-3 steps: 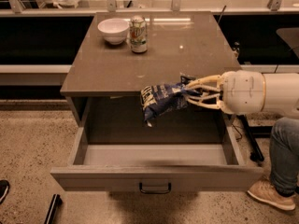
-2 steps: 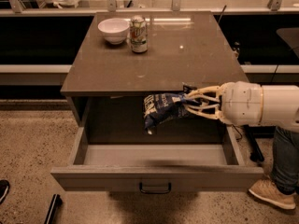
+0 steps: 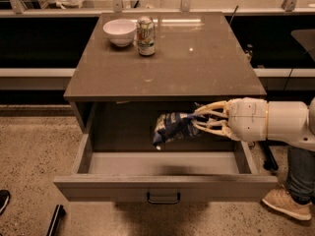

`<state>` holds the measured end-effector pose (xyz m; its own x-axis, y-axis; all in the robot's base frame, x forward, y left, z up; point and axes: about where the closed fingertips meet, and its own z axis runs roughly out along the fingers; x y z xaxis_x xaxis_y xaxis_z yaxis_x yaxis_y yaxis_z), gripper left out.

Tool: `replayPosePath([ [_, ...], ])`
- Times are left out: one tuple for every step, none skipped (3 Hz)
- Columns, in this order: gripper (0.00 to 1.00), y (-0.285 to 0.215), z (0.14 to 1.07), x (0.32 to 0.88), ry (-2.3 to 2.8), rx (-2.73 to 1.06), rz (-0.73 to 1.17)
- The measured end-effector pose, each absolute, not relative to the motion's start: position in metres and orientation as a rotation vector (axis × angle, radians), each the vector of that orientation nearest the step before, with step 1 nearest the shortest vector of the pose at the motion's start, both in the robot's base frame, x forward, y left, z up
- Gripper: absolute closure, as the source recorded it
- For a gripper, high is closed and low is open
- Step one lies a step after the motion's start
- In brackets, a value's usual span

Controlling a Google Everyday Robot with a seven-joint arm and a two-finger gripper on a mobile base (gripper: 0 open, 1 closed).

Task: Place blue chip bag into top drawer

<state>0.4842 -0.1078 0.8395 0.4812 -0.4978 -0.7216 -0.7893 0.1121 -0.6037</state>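
The top drawer [image 3: 162,187] is pulled out wide open below the cabinet top, its dark handle [image 3: 163,198] at the front centre. My gripper [image 3: 199,120] reaches in from the right, its pale fingers [image 3: 212,127] opening at the right end of the blue chip bag [image 3: 173,127]. The bag hangs crumpled inside the drawer opening, above the drawer floor and just under the cabinet top's front edge.
On the cabinet top [image 3: 197,58] stand a white bowl [image 3: 119,31] and a green-and-white drink can [image 3: 145,29] at the back left. A person's leg and brown shoe [image 3: 285,203] stand right of the drawer. A dark object [image 3: 54,220] lies on the floor at the lower left.
My gripper has lowered the blue chip bag from the level of the cabinet top's front edge down into the open drawer and drawn slightly right.
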Motion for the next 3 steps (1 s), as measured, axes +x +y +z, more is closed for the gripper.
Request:
replayPosePath([
  [0.11, -0.1055, 0.8399, 0.4840, 1.157, -1.542, 0.311],
  [0.00, -0.1040, 0.8399, 0.4839, 1.155, -1.544, 0.313],
  [0.00, -0.1039, 0.8399, 0.4839, 1.155, -1.544, 0.313],
])
